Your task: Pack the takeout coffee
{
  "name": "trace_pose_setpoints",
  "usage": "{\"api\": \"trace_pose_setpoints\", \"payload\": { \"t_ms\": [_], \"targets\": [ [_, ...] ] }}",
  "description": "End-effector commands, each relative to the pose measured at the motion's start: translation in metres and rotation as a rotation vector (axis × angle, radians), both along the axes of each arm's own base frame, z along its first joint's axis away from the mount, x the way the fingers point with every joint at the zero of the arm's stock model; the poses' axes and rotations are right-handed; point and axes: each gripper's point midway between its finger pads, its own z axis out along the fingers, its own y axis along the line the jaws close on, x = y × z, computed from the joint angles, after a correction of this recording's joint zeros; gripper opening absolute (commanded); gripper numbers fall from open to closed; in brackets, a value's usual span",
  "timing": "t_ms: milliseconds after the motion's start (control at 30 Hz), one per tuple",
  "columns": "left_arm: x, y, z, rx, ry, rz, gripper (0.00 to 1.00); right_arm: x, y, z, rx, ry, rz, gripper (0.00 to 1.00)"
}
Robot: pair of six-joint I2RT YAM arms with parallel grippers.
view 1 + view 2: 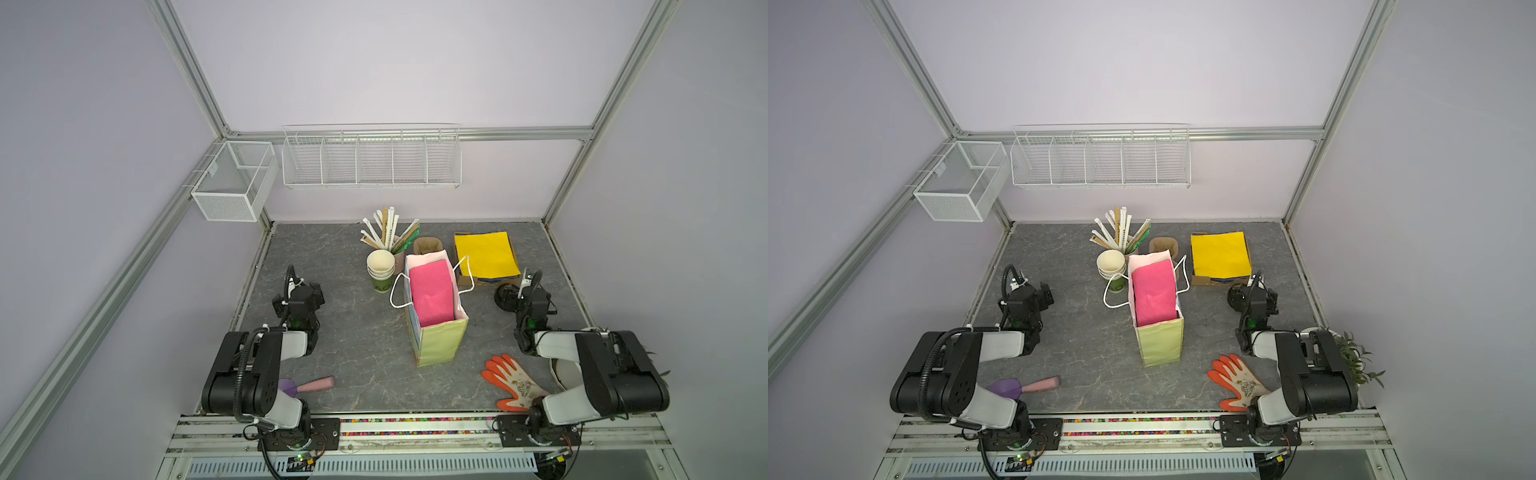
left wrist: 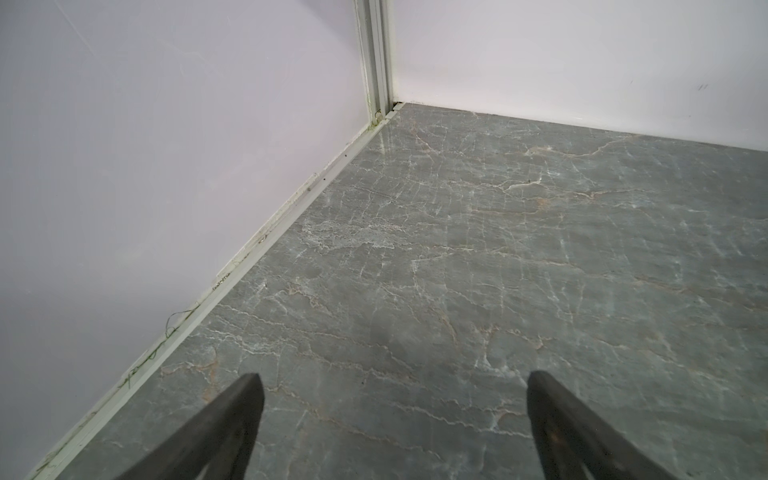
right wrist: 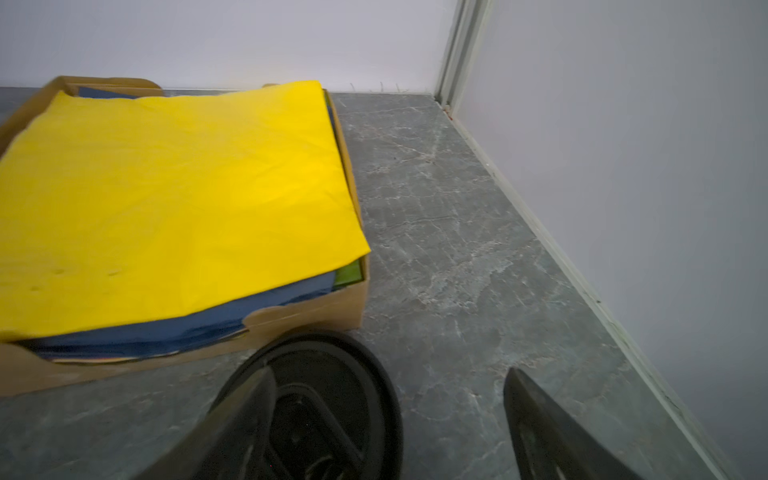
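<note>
**Takeout coffee (image 1: 503,296) off-centre in open jaws**

In both top views the takeout coffee stands upright at 3 o'clock from the gift bag (image 1: 440,345), at the 6 o'clock edge of the cardboard tray of yellow paper (image 1: 486,253). The right gripper (image 1: 517,293) is close beside it; contact cannot be told.

The left wrist view shows the left gripper (image 2: 395,374) spread wide and empty over bare tabletop (image 2: 457,249).

Only the right wrist view shows the misalignment. The right jaws are wide and grip nothing, and the black lid (image 3: 332,374) lies under one finger, not mid-gap. Probably best to centre on the cup, drop below the lid, squeeze lightly and keep it upright.
</note>
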Motion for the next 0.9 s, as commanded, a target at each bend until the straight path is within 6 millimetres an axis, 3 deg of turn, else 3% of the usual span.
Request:
{"api": "trace_pose_setpoints", "payload": {
  "t_ms": [0,67,867],
  "targets": [
    [0.0141,-0.0124,0.0181,-0.008,-0.088,-0.097,0.98,0.0114,0.0132,0.0037,0.045,-0.031,0.129,0.88],
    [0.0143,-0.0141,0.0207,0.009,-0.132,-0.102,0.98,0.0115,0.0142,0.0038,0.032,-0.086,0.146,0.88],
    [0.013,-0.0124,0.0202,0.0,-0.124,-0.089,0.98,0.0105,0.0152,0.0015,0.042,-0.048,0.144,0.88]
  ]
}}
